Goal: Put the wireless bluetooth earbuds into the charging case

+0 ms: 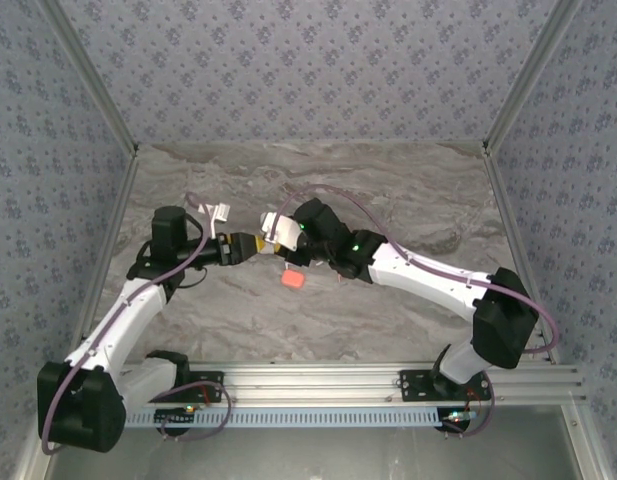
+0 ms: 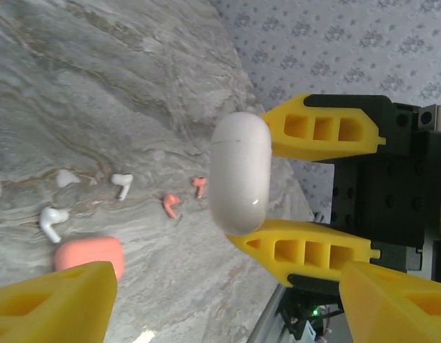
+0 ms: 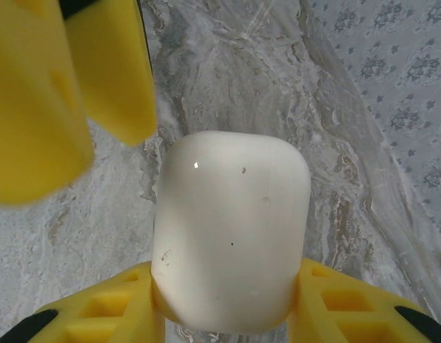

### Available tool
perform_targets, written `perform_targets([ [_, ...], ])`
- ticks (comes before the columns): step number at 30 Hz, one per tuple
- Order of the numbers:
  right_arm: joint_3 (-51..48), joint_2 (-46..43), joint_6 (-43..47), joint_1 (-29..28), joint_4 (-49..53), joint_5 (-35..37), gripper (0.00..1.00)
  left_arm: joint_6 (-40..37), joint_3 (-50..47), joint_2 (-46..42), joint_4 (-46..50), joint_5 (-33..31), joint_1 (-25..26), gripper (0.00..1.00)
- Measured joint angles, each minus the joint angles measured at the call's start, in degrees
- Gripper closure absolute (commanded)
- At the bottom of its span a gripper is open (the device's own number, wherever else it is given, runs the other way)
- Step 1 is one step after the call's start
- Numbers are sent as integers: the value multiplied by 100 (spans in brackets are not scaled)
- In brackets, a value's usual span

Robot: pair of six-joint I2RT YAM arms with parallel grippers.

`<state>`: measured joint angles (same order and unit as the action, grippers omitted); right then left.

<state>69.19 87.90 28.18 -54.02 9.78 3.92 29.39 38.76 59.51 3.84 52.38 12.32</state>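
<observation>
My right gripper [image 3: 231, 289] is shut on a closed white charging case [image 3: 231, 229], holding it above the table by its two sides. In the left wrist view the case [image 2: 239, 171] sits between the right gripper's yellow fingers [image 2: 320, 128]. My left gripper [image 2: 227, 280] is open and faces the case from close by, with nothing between its jaws. From above, the left gripper [image 1: 248, 245] nearly meets the held case [image 1: 280, 228]. White earbuds [image 2: 122, 184] [image 2: 52, 220] and two coral earbuds [image 2: 170, 205] [image 2: 199, 186] lie loose on the marble.
A closed coral case [image 1: 293, 280] lies on the table just in front of both grippers, also seen as the coral case [image 2: 88, 256] beside my left finger. A white camera mount sits on the left arm. Patterned walls [image 1: 308, 70] enclose the table.
</observation>
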Motion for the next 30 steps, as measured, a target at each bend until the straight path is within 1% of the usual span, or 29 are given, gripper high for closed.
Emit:
perform_targets([
  [5, -4, -15, 114, -96, -22, 46, 59, -35, 90, 203, -109, 44, 214, 42],
  [14, -4, -26, 192, -151, -26, 44, 58, -33, 173, 330, -282, 57, 356, 69],
  [17, -4, -68, 223, -151, -17, 44, 56, -7, 173, 341, -313, 37, 356, 76],
  [19, -7, -92, 229, -140, -17, 44, 54, 15, 179, 339, -361, 44, 361, 79],
  [21, -7, -114, 229, -116, -11, 22, 50, 26, 181, 339, -398, 37, 387, 80],
  [23, -7, -157, 177, -61, 44, -72, 42, 52, 181, 339, -446, 35, 426, 81],
  [25, -20, -254, 83, 9, 98, -219, 35, 66, 181, 337, -544, 26, 505, 82],
  [28, -195, -599, -114, 168, 138, -501, 24, 74, 181, 304, -750, -63, 645, 86],
  [30, -308, -861, -289, 337, 173, -730, 19, 68, 179, 267, -922, -168, 754, 90],
])
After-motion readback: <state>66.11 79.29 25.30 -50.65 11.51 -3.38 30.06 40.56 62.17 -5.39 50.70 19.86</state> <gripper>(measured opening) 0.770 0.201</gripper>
